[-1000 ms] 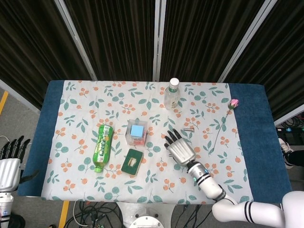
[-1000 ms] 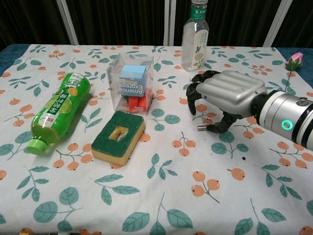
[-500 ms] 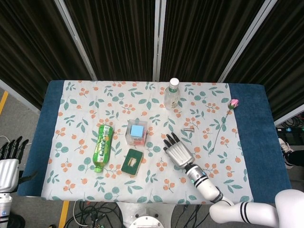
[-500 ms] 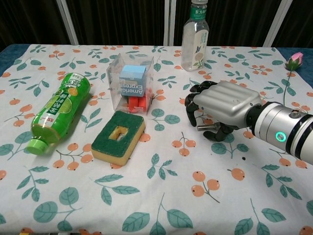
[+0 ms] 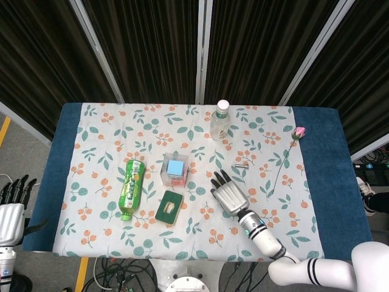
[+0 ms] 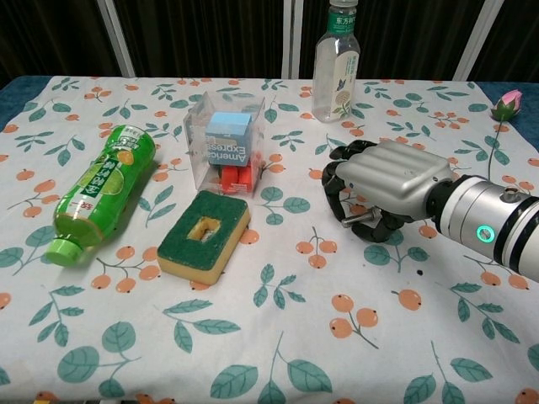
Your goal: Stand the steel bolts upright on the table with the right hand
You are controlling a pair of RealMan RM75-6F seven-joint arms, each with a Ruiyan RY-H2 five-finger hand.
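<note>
In the chest view my right hand hangs palm down over the floral cloth, fingers curled. It pinches a steel bolt between thumb and fingers. That bolt lies level just above the cloth, with its left end sticking out from under the hand. From the head view the same hand shows from above, and the held bolt is hidden beneath it. Another bolt lies flat on the cloth just beyond the fingertips. My left hand hangs off the table's left edge, fingers straight, holding nothing.
A clear water bottle stands behind the right hand. To its left are a clear box of coloured blocks, a green-topped sponge and a green bottle lying down. A pink rose lies at the far right.
The right hand's fingers and thumb have curled in around the bolt beneath it, and the hand has drawn slightly nearer to me. The other bolt and the left hand have stayed put.
</note>
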